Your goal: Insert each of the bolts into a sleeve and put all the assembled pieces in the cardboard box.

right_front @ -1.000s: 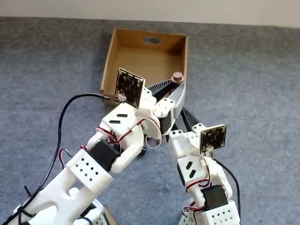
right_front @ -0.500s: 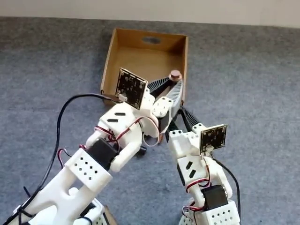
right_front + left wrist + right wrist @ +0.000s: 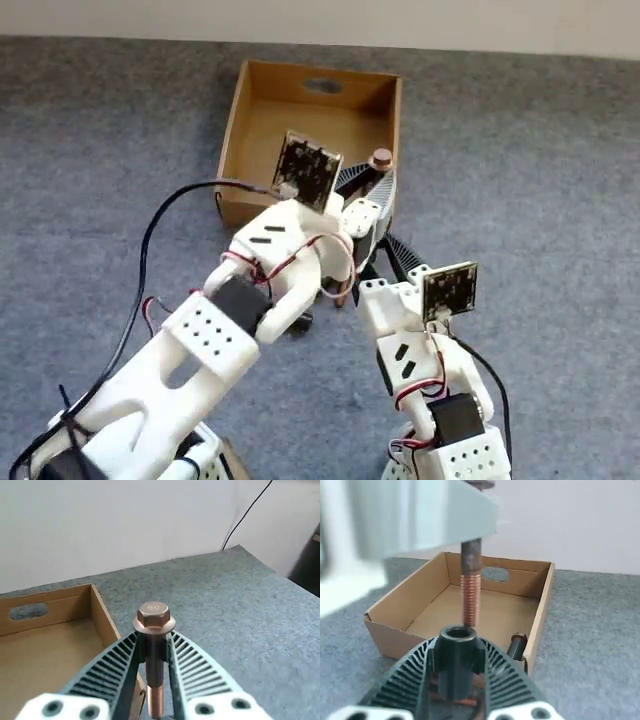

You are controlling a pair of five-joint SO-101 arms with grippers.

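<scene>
Copper-toned bolt (image 3: 153, 652) front and centre. The L tool (image 3: 155, 639) is clamped on its shank, ribbed fingers (image 3: 116, 662) pinching from both sides, hex head poking up just above the tips. Bolt's upright: head up, thread pointing down.

Over to the R tool (image 3: 456, 652): closed round a black sleeve (image 3: 456, 642), held upright w/ its open mouth facing up. And look at that line-up in the R wrist view. The bolt's threaded end hangs straight over the sleeve, tip right at the mouth. Can't tell whether it's inside the bore yet.

From the high view, both tools meet just beside the near R corner of the cardboard box (image 3: 232, 130). The bolt head sits over the box's R wall, and the L arm's wrist covers the R tool's tips.

The box stands open-topped on the grey, carpet-like worktop (image 3: 520, 150), w/ a hand-hole cut in its far wall. Inside, one assembled piece (image 3: 516, 646), a bolt w/ a dark sleeve, lies on the box floor, tight against the R wall, nr the front corner.
</scene>
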